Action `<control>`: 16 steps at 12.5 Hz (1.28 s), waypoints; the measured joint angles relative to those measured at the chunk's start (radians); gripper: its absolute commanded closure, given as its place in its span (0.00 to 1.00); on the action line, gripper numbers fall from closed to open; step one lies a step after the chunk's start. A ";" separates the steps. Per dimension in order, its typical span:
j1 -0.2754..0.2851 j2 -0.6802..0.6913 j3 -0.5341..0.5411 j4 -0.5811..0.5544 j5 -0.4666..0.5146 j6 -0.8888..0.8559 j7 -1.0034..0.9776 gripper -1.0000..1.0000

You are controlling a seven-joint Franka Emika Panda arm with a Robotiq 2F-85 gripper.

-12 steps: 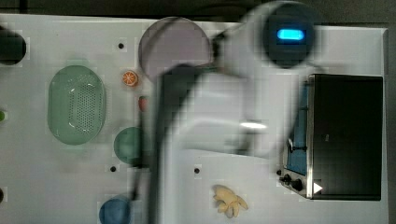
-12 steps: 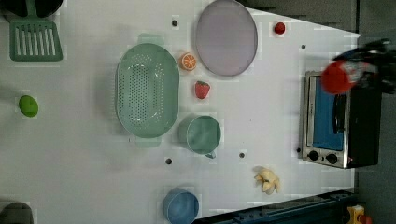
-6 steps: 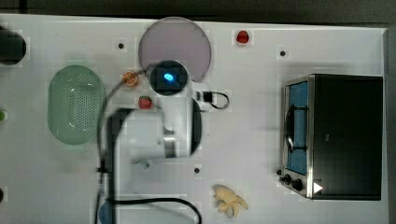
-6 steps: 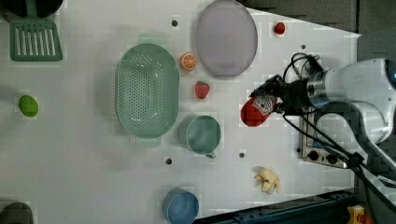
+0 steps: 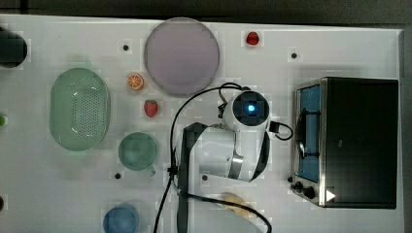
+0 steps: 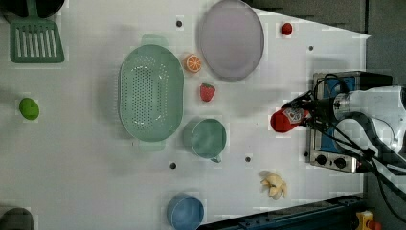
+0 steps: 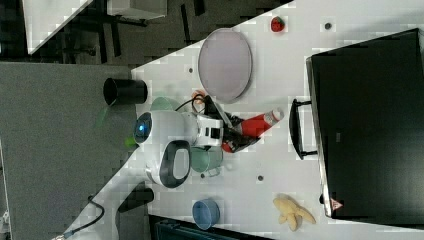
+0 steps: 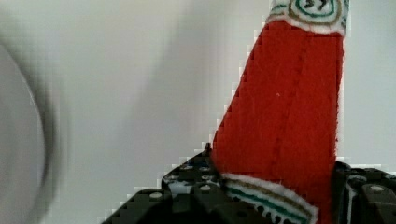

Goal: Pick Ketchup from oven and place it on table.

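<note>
The Ketchup [image 7: 256,125], a slim red bottle with a white cap, lies sideways in the air over the white table [image 7: 300,60], cap end toward the oven [image 7: 370,125]. My gripper [image 7: 233,136] is shut on its red body at the end away from the cap. In the left view the Ketchup [image 6: 283,120] hangs just off the oven [image 6: 330,143] front, on the left view's left of it. The wrist view has the red bottle [image 8: 285,116] rising from between my gripper [image 8: 280,191] fingers. In the top view my arm [image 5: 233,145] stands beside the oven [image 5: 359,141].
A pale-purple plate [image 5: 182,56], orange slice [image 5: 135,81], strawberry [image 5: 151,108], green colander [image 5: 80,109], green cup [image 5: 138,151] and blue cup [image 5: 120,219] sit on the top view's left half. A banana bunch [image 6: 274,184] lies near the oven. Another strawberry [image 5: 252,38] is at the far edge.
The Ketchup left the oven front and swung out over the table, then came back a little toward the oven. My arm moved with it; nothing else shifted.
</note>
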 measured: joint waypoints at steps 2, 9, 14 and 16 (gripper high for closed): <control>-0.016 0.088 0.029 0.002 0.002 0.007 0.000 0.15; 0.017 -0.008 0.058 -0.023 0.019 -0.047 0.032 0.00; 0.037 -0.353 0.062 0.396 -0.005 -0.453 0.084 0.00; 0.035 -0.393 0.055 0.475 -0.005 -0.530 0.085 0.00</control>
